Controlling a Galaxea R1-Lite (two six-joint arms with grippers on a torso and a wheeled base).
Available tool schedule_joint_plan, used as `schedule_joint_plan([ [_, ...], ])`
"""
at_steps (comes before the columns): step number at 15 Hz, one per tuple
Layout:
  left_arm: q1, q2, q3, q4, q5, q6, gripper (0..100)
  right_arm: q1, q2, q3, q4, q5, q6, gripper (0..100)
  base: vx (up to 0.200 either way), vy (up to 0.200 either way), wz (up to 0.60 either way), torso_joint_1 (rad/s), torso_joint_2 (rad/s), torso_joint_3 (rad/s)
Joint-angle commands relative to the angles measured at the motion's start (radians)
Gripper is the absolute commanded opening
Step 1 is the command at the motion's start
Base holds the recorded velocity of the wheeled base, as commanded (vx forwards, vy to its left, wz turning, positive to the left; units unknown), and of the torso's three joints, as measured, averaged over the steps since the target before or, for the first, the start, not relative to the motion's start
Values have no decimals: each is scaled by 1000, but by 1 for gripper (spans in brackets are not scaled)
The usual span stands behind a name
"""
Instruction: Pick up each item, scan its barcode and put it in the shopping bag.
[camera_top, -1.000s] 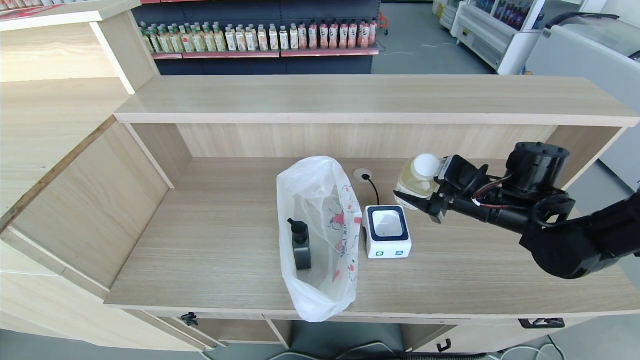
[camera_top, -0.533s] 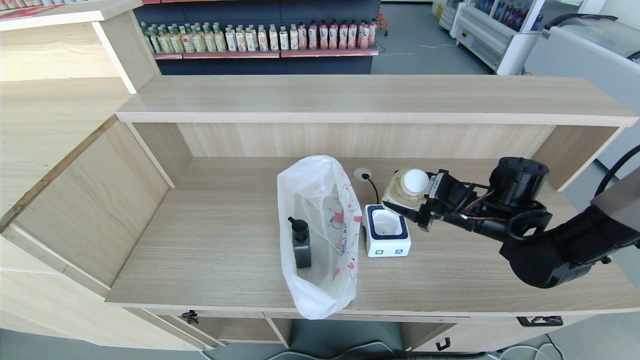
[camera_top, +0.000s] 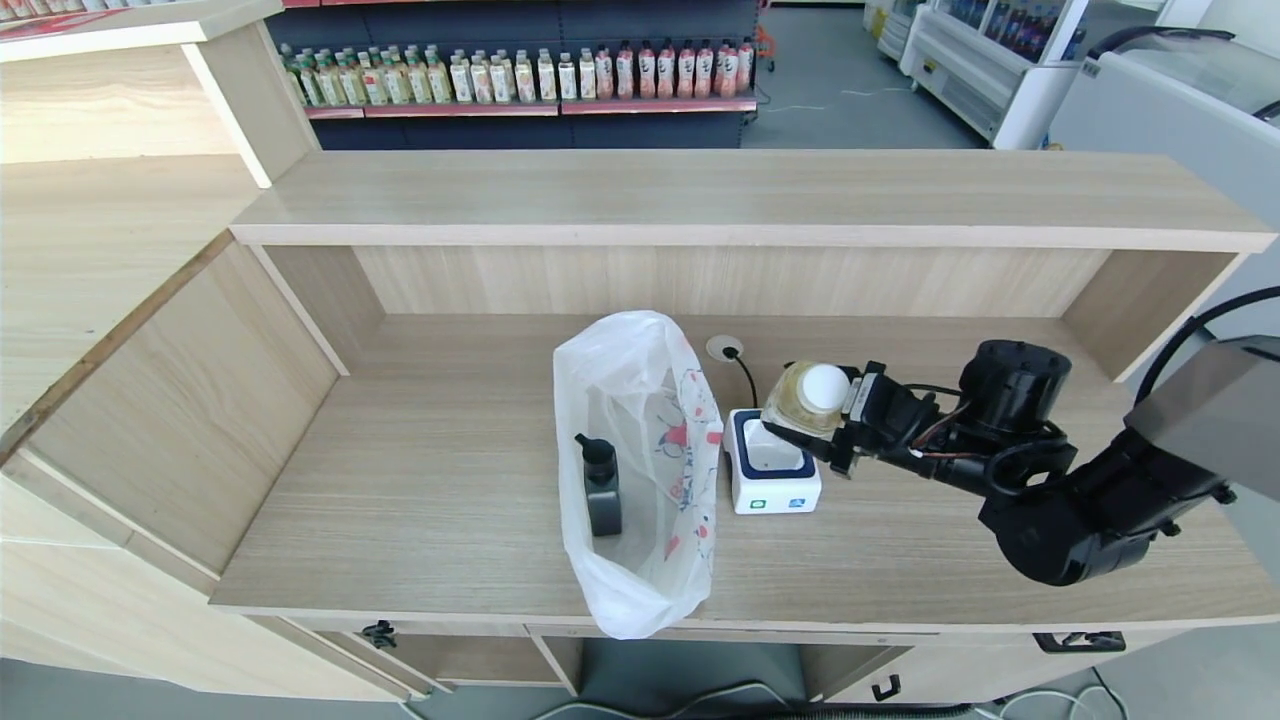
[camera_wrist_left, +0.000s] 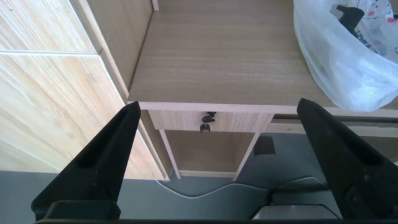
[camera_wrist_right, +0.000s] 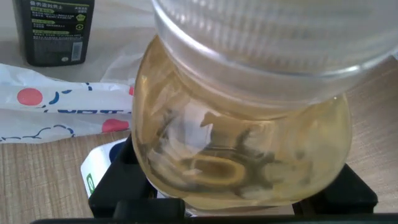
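My right gripper (camera_top: 815, 425) is shut on a clear bottle (camera_top: 805, 398) of pale yellow liquid with a white cap, holding it just above the white barcode scanner (camera_top: 775, 476). Up close in the right wrist view, the bottle (camera_wrist_right: 249, 130) hangs over the scanner (camera_wrist_right: 109, 171). The white plastic shopping bag (camera_top: 640, 470) stands open left of the scanner with a dark bottle (camera_top: 602, 487) upright inside it. My left gripper (camera_wrist_left: 217, 158) hangs open above the counter's front edge, off to the left, and the bag (camera_wrist_left: 345, 53) lies beyond it.
The scanner's black cable (camera_top: 743, 375) runs back to a grommet in the wooden counter (camera_top: 420, 480). A raised shelf (camera_top: 740, 195) borders the back and wooden walls close both sides. Bare counter lies left of the bag and right of the scanner.
My right gripper has carried the bottle left and down, from behind and right of the scanner to just above its window.
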Motion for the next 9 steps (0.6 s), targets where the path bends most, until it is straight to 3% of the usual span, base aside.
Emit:
schedule_joint_plan([
  [1, 0, 0, 0, 0, 0, 0, 100, 0, 22, -3, -9, 6, 0, 0, 0, 0, 0, 0, 0, 0],
  [9, 0, 0, 0, 0, 0, 0, 100, -16, 108, -39, -89, 57, 0, 0, 0, 0, 0, 0, 0, 0],
])
